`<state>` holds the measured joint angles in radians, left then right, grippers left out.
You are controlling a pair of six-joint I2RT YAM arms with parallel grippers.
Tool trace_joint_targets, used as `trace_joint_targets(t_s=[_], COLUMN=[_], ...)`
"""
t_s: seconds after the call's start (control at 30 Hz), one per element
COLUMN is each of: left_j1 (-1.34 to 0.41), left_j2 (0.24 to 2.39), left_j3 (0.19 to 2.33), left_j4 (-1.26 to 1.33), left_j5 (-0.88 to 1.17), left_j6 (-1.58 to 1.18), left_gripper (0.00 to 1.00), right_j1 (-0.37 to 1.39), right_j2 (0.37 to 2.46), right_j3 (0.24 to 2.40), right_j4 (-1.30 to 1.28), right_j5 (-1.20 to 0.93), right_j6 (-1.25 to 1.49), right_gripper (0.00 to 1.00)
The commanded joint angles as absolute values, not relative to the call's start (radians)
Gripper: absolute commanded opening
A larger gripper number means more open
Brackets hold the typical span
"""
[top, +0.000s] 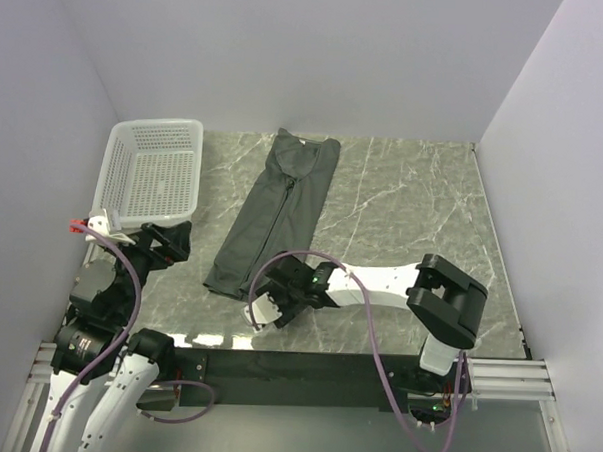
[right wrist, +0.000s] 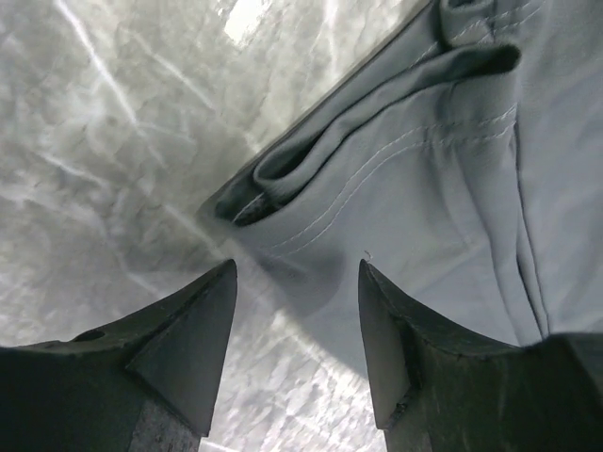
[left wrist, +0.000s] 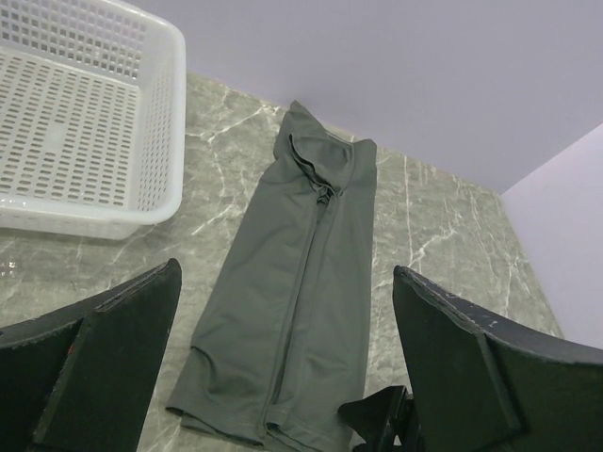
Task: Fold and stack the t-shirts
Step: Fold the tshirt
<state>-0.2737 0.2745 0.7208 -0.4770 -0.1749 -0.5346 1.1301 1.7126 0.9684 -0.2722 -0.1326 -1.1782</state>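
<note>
Shirt (top: 275,213) — one, dark charcoal-grey, plain, folded lengthwise into a long narrow strip, the two side folds meeting along a centre line. It lies flat on the marble-patterned table (top: 402,210), roughly mid-table and on a slant: collar end toward the far wall, hem end toward the near edge and shifted left. Basket (top: 152,169), white plastic mesh, stands at the far-left corner of the table, left of the shirt and apart from it. Left gripper (left wrist: 287,273): jaws spread wide, grasping nothing, held above the table just in front of the basket's near-right corner and left of the shirt's hem end. Its wrist view looks along the whole strip from hem to collar. Right gripper (right wrist: 297,271): jaws parted, nothing clamped, low over the right corner of the hem at the near end of the strip. The right arm (top: 379,284) reaches leftward across the front of the table. In the right wrist view the layered folds of that corner — stitched hem lines showing — sit just ahead of and between the two dark fingers (right wrist: 179,348). Whether the fingertips touch the cloth cannot be told.
</note>
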Motion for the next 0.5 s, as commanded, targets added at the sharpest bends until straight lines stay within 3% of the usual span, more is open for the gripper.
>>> trace_joint_targets(t_s=[0.0, 0.23, 0.47], left_j1=[-0.272, -0.272, -0.272], left_j2=[0.262, 0.255, 0.242], left_j3=[0.712, 0.716, 0.715], left_j4=[-0.469, -0.480, -0.488], left_j5=[-0.181, -0.176, -0.176], left_j6=[-0.520, -0.525, -0.531], left_gripper=[0.99, 0.99, 0.99], right_j1=[1.144, 1.152, 1.152], right_j2=[1.746, 1.802, 1.801], right_j3=[1.026, 1.068, 1.045], right_j4=[-0.265, -0.321, -0.334], right_j5=[-0.164, -0.256, -0.276], right_j6=[-1.192, -1.198, -1.207], right_gripper=[0.60, 0.47, 0.18])
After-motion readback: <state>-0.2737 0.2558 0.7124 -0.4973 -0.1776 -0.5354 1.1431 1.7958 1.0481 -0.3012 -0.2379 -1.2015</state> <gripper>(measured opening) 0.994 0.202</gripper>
